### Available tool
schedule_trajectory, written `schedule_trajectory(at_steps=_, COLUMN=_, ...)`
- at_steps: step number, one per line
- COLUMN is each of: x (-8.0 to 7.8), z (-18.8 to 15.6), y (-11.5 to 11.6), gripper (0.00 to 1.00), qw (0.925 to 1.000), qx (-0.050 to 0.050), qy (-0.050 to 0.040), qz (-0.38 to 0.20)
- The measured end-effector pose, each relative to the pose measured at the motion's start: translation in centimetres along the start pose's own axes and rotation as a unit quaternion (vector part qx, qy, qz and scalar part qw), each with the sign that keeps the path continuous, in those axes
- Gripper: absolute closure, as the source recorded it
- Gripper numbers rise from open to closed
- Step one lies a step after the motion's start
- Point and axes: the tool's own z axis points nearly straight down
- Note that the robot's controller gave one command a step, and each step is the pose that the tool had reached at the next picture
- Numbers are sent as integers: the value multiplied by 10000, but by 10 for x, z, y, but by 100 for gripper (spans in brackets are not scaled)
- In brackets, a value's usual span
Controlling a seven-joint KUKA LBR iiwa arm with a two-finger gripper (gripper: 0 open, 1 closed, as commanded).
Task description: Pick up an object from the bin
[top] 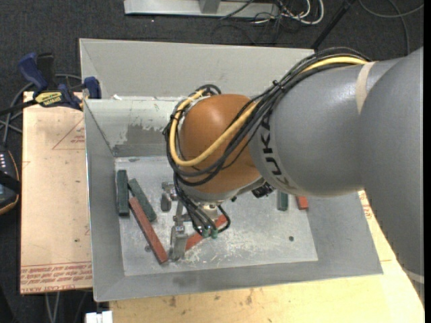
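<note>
My gripper [178,242] reaches down below the orange dome into the front left part of the bin. Its tip stands close to the near end of a long red bar [147,229] that lies slanted on the bin floor. An orange-red piece [202,239] with a pale edge lies just to the right of the gripper, partly hidden by cables. Two dark grey-green bars [121,192] [143,200] lie left of the gripper, the second beside the red bar's far end. I cannot see anything held.
At the right side of the bin floor lie a small dark green piece [283,200] and a small red piece [303,203], partly under the arm. The arm and its dome hide the bin's middle and back.
</note>
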Motion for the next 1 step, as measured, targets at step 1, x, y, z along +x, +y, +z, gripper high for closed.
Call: schedule_trajectory(at_steps=1, x=-25, z=107, y=-130, gripper=0, qw=9985, qx=14, qy=-16, qz=-549)
